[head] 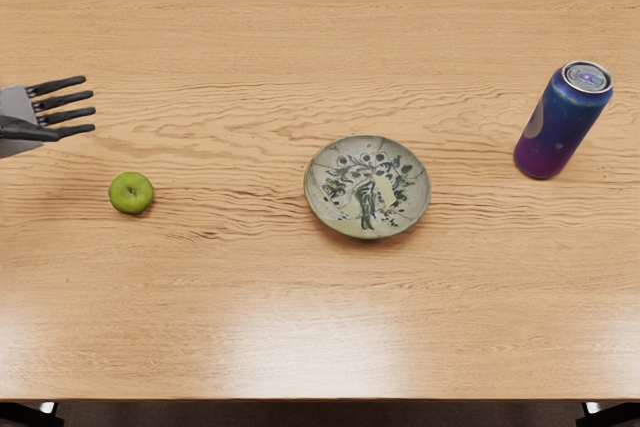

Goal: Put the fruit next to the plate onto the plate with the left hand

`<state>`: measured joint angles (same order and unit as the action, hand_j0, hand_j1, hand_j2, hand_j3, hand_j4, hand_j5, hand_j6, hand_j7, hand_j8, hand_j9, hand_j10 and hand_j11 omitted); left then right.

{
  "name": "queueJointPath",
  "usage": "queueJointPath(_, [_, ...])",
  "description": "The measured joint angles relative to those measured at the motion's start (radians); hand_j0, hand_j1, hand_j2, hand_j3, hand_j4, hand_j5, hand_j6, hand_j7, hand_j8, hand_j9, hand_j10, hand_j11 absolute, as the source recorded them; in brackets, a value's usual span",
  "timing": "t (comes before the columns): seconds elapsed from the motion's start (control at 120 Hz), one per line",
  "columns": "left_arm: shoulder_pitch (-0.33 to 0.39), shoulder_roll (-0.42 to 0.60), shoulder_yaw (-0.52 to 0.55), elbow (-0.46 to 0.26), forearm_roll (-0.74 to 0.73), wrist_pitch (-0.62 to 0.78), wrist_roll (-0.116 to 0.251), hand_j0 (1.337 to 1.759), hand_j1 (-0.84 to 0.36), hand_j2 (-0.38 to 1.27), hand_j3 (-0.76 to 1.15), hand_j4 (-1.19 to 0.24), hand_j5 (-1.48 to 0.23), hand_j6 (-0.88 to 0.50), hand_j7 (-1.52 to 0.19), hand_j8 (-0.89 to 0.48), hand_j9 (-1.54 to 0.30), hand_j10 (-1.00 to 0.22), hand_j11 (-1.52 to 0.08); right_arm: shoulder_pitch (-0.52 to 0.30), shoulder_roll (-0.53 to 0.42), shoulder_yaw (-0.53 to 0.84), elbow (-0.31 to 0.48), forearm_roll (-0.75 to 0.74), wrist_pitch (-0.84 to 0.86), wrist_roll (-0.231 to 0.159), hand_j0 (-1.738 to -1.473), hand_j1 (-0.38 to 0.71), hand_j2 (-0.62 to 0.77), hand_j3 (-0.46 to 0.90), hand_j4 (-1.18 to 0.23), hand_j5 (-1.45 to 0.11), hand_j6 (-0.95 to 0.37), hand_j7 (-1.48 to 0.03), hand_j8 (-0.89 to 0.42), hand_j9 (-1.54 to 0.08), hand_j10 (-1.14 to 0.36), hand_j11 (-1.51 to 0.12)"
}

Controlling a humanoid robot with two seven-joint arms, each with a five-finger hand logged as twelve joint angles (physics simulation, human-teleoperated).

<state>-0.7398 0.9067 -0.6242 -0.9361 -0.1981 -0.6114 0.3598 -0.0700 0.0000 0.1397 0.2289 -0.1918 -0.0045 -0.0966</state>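
One apple [131, 192], near the desk's [300, 327] left edge, could be rolled away if clipped by the spread, empty left hand [42, 114].

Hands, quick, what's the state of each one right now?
Left hand: open, holding nothing.
Right hand: not in view, so it cannot be told.

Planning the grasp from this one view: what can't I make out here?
Head view only:
- left hand: wrist and arm cut off by the left edge.
- right hand: outside the frame.
- can: label too blurred to read.
- plate: rim height unclear from above.
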Motion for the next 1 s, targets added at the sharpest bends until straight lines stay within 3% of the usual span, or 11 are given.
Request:
queueJointPath(0.142, [-0.003, 0.000, 0.007, -0.001, 0.007, 0.000, 0.002, 1.658, 0.35, 0.00, 0.00, 0.00, 0.00, 0.00, 0.00, 0.00, 0.00, 0.00, 0.00, 0.000, 0.000, -0.001, 0.000, 0.000, 0.000, 0.000, -1.658, -0.33, 0.00, 0.00, -0.02, -0.02, -0.02, -0.02, -0.02, -0.02, -0.02, -0.02])
queueJointPath(0.258, [-0.055, -0.012, 0.055, -0.005, 0.058, 0.000, 0.007, 1.658, 0.35, 0.00, 0.00, 0.00, 0.00, 0.00, 0.00, 0.00, 0.00, 0.00, 0.00, -0.001, 0.000, -0.001, 0.000, 0.000, 0.000, 0.000, -1.658, -0.33, 0.00, 0.00, -0.02, -0.02, -0.02, -0.02, -0.02, -0.02, -0.02, -0.02])
queueJointPath(0.308, [-0.108, -0.060, 0.065, -0.011, 0.102, 0.000, 0.045, 1.658, 0.35, 0.00, 0.00, 0.00, 0.00, 0.00, 0.00, 0.00, 0.00, 0.00, 0.00, -0.001, 0.000, -0.001, 0.000, 0.000, 0.000, 0.000, -1.658, -0.33, 0.00, 0.00, -0.02, -0.02, -0.02, -0.02, -0.02, -0.02, -0.02, -0.02])
queueJointPath(0.417, [-0.191, -0.073, 0.075, -0.022, 0.171, 0.000, 0.169, 1.658, 0.35, 0.00, 0.00, 0.00, 0.00, 0.00, 0.00, 0.00, 0.00, 0.00, 0.00, -0.001, 0.000, -0.001, 0.000, 0.000, 0.000, 0.000, -1.658, -0.33, 0.00, 0.00, -0.02, -0.02, -0.02, -0.02, -0.02, -0.02, -0.02, -0.02])
queueJointPath(0.533, [-0.265, -0.072, 0.078, -0.075, 0.213, 0.000, 0.224, 1.658, 0.34, 0.00, 0.00, 0.00, -0.01, 0.00, -0.01, 0.00, -0.01, 0.00, -0.01, -0.001, 0.000, -0.002, 0.000, 0.000, 0.000, 0.000, -1.658, -0.33, 0.00, 0.00, -0.02, -0.02, -0.02, -0.02, -0.02, -0.02, -0.02, -0.02])
queueJointPath(0.675, [-0.267, -0.032, 0.080, -0.280, 0.311, 0.000, 0.244, 1.658, 0.34, 0.00, 0.00, 0.00, -0.01, 0.00, -0.01, 0.00, -0.01, 0.00, -0.01, -0.001, 0.000, -0.002, 0.000, 0.000, 0.000, 0.000, -1.658, -0.33, 0.00, 0.00, -0.02, -0.02, -0.02, -0.02, -0.02, -0.02, -0.02, -0.02])
queueJointPath(0.767, [-0.320, -0.020, 0.079, -0.380, 0.405, 0.000, 0.248, 1.658, 0.34, 0.00, 0.00, -0.01, -0.01, -0.01, -0.01, -0.01, -0.01, -0.01, -0.01, -0.001, 0.000, -0.002, 0.000, 0.000, 0.000, 0.000, -1.658, -0.33, 0.00, 0.00, -0.02, -0.02, -0.02, -0.02, -0.02, -0.02, -0.02, -0.02])
queueJointPath(0.892, [-0.344, -0.019, 0.086, -0.441, 0.488, 0.000, 0.250, 1.658, 0.34, 0.00, 0.00, -0.01, -0.01, -0.01, -0.01, -0.01, -0.01, -0.01, -0.01, -0.001, 0.000, -0.002, 0.000, 0.000, 0.000, 0.000, -1.658, -0.33, 0.00, 0.00, -0.02, -0.02, -0.02, -0.02, -0.02, -0.02, -0.02, -0.02])
queueJointPath(1.0, [-0.472, -0.033, 0.178, -0.457, 0.550, 0.000, 0.251, 1.658, 0.34, 0.00, 0.00, -0.01, -0.01, -0.01, -0.01, -0.01, -0.01, -0.01, -0.01, -0.001, 0.000, -0.002, 0.000, 0.000, 0.000, 0.000, -1.658, -0.33, 0.00, 0.00, -0.02, -0.02, -0.02, -0.02, -0.02, -0.02, -0.02, -0.02])
